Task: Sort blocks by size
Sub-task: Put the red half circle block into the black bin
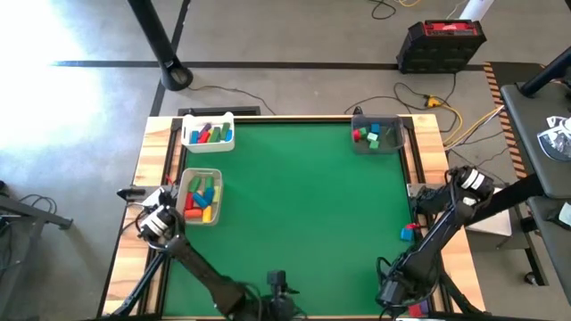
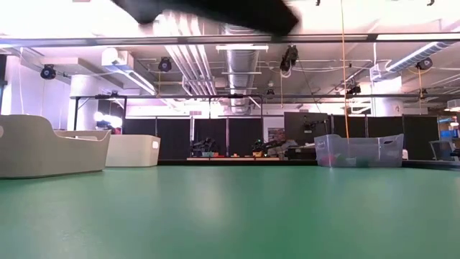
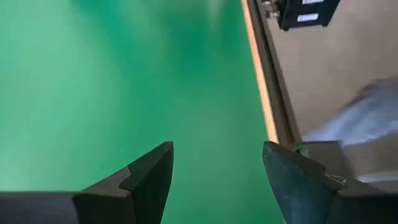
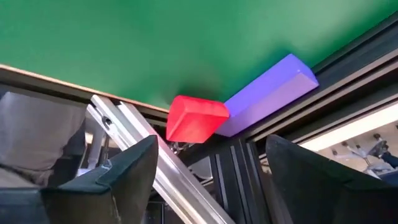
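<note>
Blocks in several colours lie in a white tray (image 1: 207, 133) at the far left, a second tray (image 1: 201, 196) nearer on the left, and a clear tray (image 1: 376, 135) at the far right. A red block (image 4: 194, 118) and a purple bar (image 4: 267, 93) lie side by side on the green table (image 1: 303, 205), against its right edge rail (image 1: 409, 232). My right gripper (image 4: 208, 180) is open, close to these two blocks, touching neither. My left gripper (image 3: 217, 180) is open above the table's near edge, away from the nearer tray, with nothing between its fingers.
The wooden border and metal rails (image 1: 419, 178) frame the table. Cables and a black case (image 1: 443, 45) lie on the floor beyond the far edge. In the low view the trays (image 2: 43, 147) and the clear tray (image 2: 359, 151) stand along the far side.
</note>
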{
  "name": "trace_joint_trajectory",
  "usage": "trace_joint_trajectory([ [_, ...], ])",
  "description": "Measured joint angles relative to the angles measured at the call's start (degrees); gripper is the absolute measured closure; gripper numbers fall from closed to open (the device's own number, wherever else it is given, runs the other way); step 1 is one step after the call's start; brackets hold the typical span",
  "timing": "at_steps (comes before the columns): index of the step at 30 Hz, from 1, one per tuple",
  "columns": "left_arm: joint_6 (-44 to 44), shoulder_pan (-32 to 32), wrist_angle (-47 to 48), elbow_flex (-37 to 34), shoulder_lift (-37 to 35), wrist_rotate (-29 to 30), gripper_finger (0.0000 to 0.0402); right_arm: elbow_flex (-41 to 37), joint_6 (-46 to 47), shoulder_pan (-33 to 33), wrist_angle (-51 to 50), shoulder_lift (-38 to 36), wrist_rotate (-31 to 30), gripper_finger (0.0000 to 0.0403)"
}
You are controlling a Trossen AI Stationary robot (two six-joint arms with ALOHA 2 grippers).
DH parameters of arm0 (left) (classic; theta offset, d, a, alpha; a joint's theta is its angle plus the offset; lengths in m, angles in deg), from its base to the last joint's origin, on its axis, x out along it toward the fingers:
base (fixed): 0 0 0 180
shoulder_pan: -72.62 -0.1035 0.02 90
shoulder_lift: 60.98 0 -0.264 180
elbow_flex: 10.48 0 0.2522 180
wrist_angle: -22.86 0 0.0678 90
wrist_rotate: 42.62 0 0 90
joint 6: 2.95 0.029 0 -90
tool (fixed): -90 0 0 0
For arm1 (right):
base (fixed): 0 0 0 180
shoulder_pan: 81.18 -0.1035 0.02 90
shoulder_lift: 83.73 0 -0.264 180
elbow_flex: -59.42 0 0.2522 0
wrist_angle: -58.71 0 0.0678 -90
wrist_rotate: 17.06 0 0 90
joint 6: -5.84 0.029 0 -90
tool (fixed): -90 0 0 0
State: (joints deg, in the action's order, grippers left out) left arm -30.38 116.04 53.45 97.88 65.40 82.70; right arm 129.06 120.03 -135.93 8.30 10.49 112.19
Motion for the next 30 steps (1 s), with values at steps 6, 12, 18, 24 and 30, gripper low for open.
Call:
trace_joint_trajectory([
  [6, 0.18, 2.74, 7.62, 6.87, 1.95, 7.16, 0.0169, 0.00, 0.94, -0.16, 1.75, 1.26, 0.58, 0.0130],
  [12, 0.95, 3.83, 7.84, 6.62, 1.82, 9.32, 0.0169, -0.09, 6.95, -0.61, 6.32, 1.68, -0.47, 0.0146],
  [18, 0.53, 3.72, 8.02, 6.59, 1.73, 9.76, 0.0169, -0.09, 12.08, -2.38, 6.47, 1.68, -0.77, 0.0157],
  [24, 1.87, 4.34, 8.24, 6.57, 1.71, 9.84, 0.0169, -0.11, 15.01, -4.01, 7.49, 2.94, -0.95, 0.0163],
  [30, 1.31, 4.22, 8.62, 6.57, 1.63, 10.36, 0.0169, -0.22, 14.24, -3.87, 10.63, 6.08, -1.55, 0.0158],
])
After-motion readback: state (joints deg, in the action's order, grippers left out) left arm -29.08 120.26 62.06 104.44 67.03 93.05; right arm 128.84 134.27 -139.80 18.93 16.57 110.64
